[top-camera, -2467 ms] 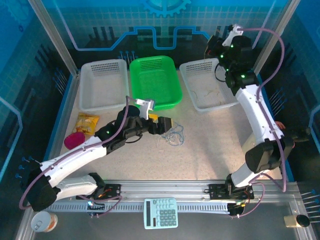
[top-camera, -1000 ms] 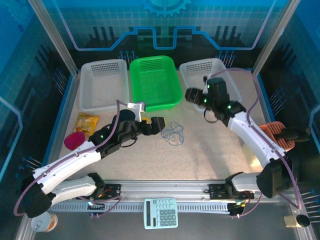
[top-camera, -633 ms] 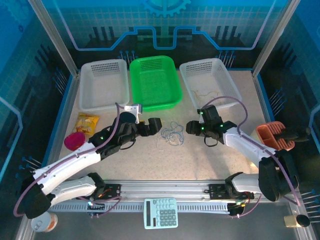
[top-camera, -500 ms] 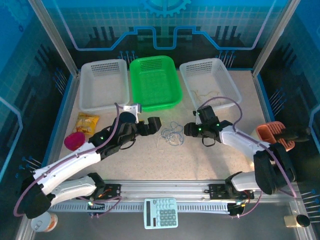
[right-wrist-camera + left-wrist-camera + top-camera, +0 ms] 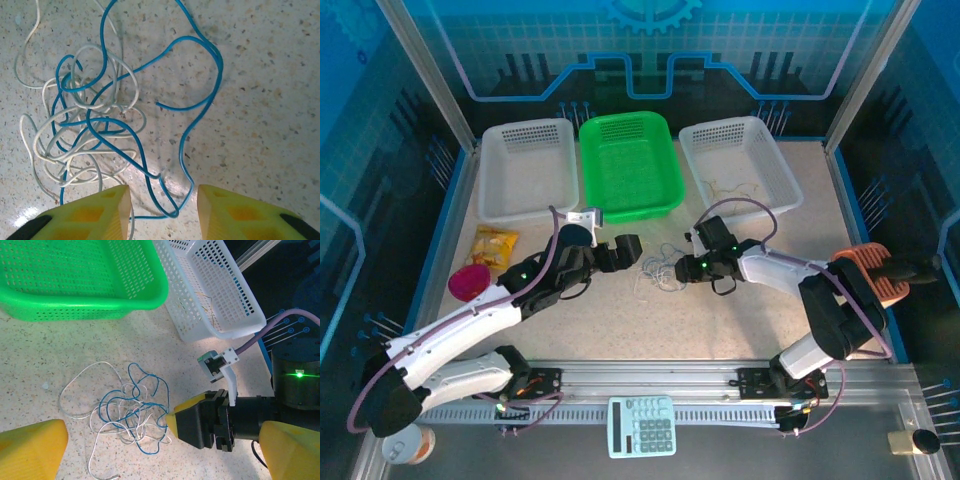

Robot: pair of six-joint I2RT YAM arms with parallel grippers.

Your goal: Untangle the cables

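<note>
Just in front of the green basket [image 5: 630,165], the left fingers [image 5: 30,447] gape wide and empty beside the cables [image 5: 665,268] knotted on the bench [image 5: 740,320], whose blue loop [image 5: 176,214] lies between the half-open right fingers [image 5: 95,212], which should pinch that strand alone and pull slowly.

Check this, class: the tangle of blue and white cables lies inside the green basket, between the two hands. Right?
No. The top external view shows the cables on the table, in front of the green basket, not inside it, between the left hand and right hand.
</note>
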